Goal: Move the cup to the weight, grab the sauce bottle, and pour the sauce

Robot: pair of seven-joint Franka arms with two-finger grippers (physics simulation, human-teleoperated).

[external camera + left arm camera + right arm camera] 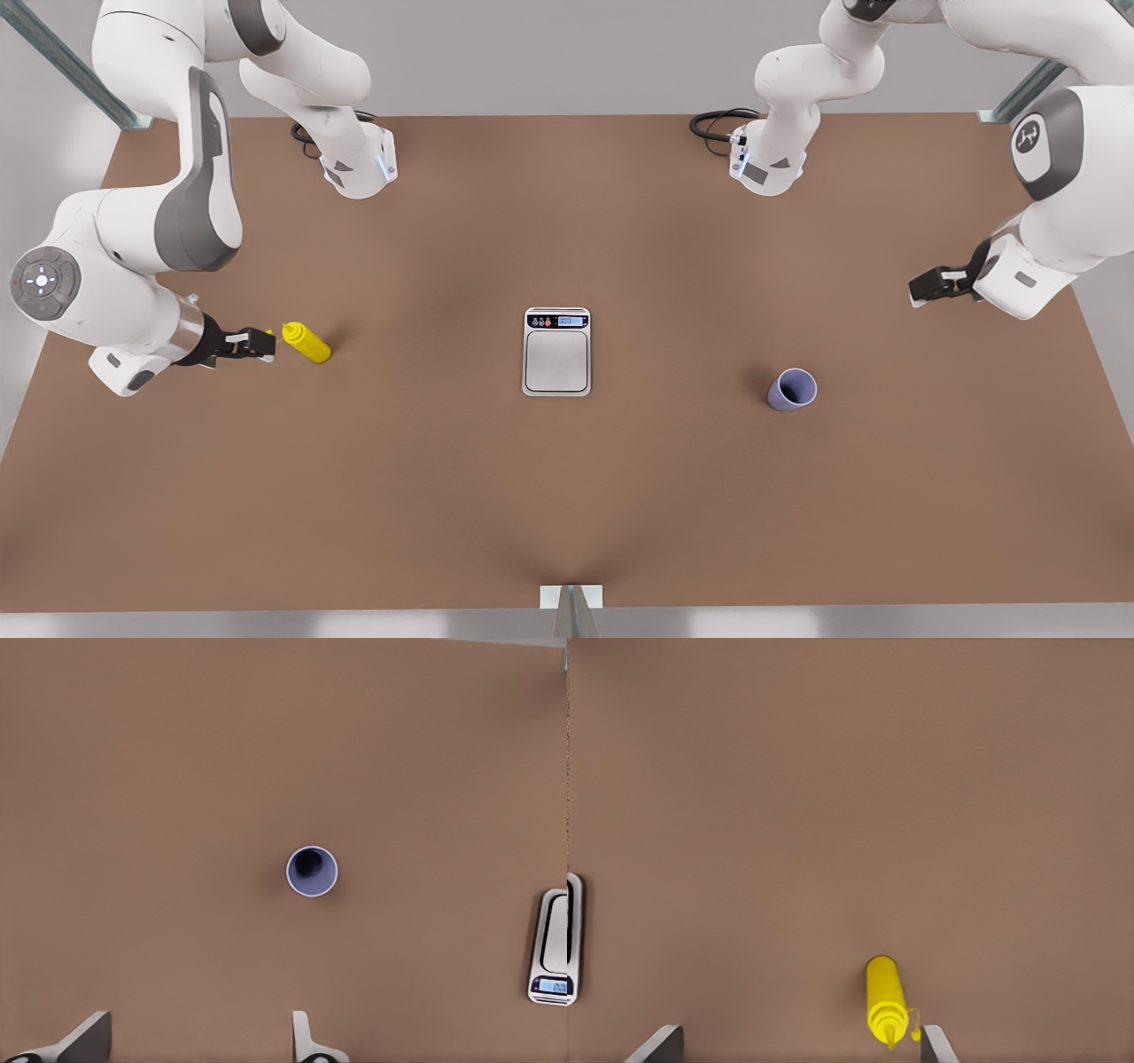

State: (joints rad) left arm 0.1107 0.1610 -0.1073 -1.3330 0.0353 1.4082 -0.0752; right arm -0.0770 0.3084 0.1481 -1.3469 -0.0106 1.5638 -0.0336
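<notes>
While two white arms are reaching over the brown table (567,496), one weight (556,352), one cup (792,389) and one sauce bottle (306,342) are sitting on it, all well apart. The weight is lying at the centre with nothing on its plate; the cup is standing upright and empty toward the front view's right. The left gripper (914,291) is hovering beyond it, fingers (303,1041) spread, while the right gripper (271,345) is opening beside the bottle's nozzle at the front view's left.

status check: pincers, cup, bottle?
Left pincer open, high above cup. Right pincer open beside sauce bottle, not gripping. Cup upright, off the weight. Path clear.
</notes>
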